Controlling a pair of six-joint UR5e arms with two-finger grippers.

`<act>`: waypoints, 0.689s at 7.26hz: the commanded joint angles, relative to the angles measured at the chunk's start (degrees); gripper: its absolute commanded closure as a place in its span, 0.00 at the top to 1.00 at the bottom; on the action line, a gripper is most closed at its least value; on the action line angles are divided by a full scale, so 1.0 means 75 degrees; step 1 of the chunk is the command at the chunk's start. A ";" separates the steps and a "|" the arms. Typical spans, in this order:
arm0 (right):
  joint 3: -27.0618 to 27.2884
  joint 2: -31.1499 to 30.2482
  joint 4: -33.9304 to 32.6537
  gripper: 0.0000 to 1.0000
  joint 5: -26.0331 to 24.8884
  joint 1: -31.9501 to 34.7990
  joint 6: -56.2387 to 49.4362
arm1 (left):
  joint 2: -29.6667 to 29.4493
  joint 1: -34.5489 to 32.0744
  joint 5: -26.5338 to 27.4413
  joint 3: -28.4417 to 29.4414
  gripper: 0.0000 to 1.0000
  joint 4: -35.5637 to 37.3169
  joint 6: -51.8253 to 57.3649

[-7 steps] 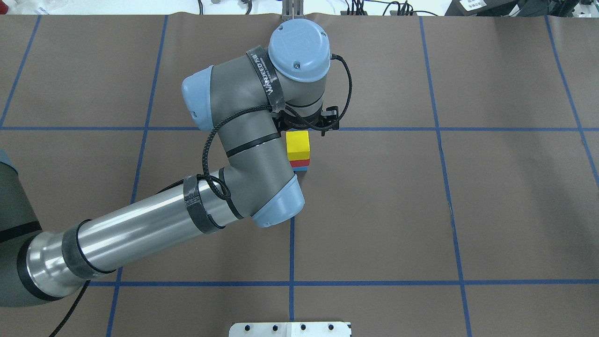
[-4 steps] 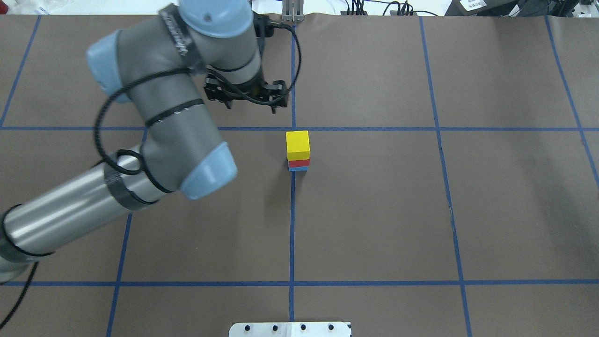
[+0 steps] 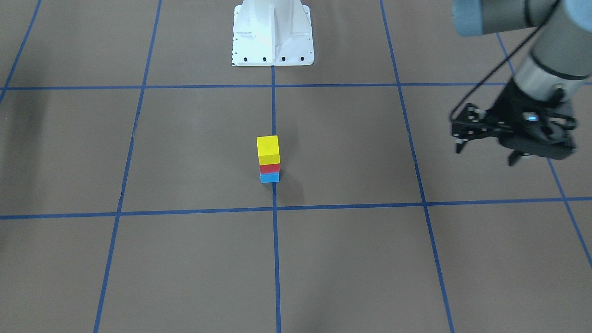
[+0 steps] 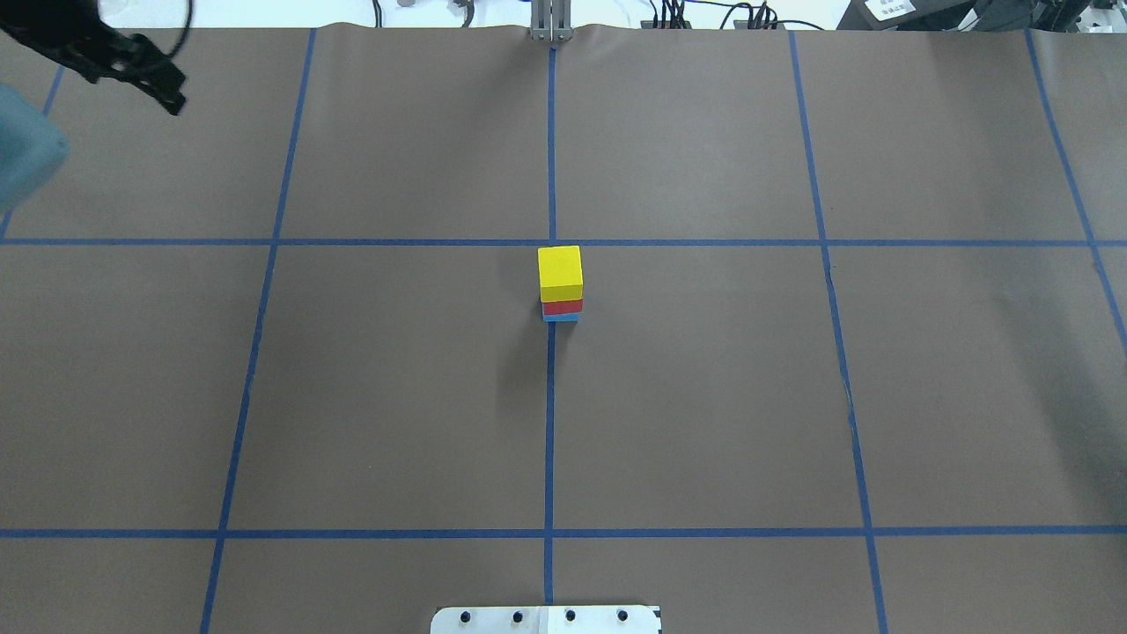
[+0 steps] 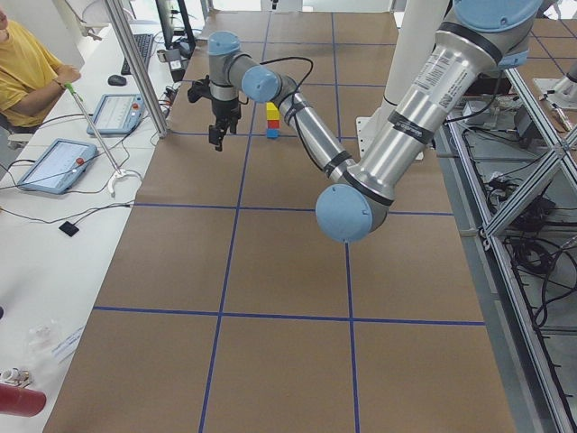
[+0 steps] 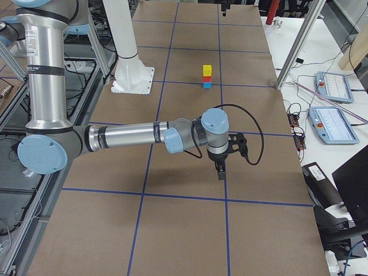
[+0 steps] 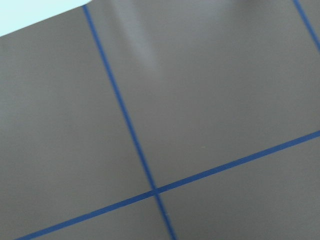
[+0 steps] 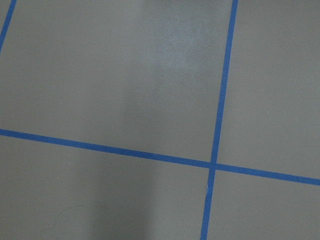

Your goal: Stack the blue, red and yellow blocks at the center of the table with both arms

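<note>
Clearance counts now, with the yellow cube block (image 3: 268, 149) atop the red cube block (image 3: 269, 168) and blue cube block (image 3: 269, 177) at the bench's centre: hold the empty, wide-spread left gripper (image 3: 485, 156) out by the far left corner and the right gripper (image 6: 221, 168), spread impossible to tell, by the right edge.

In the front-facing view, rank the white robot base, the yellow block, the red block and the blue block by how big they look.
1. white robot base, clearly largest
2. yellow block, top and front faces showing
3. red block and blue block: about alike, since only a thin front strip of each shows
</note>
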 commanded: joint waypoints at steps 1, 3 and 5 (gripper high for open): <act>0.0048 0.0076 -0.0315 1.00 0.0034 0.0243 0.0002 | 0.1657 -0.2102 -0.0929 0.0371 1.00 -0.0072 0.2646; 0.0060 0.0742 -0.1543 1.00 0.0034 0.0536 -0.0021 | 0.2925 -0.2345 -0.0912 0.0827 1.00 -0.1144 0.2748; -0.0312 0.0734 -0.1548 1.00 0.0011 0.0455 -0.0045 | 0.4004 -0.2380 -0.0946 0.1775 1.00 -0.2867 0.2667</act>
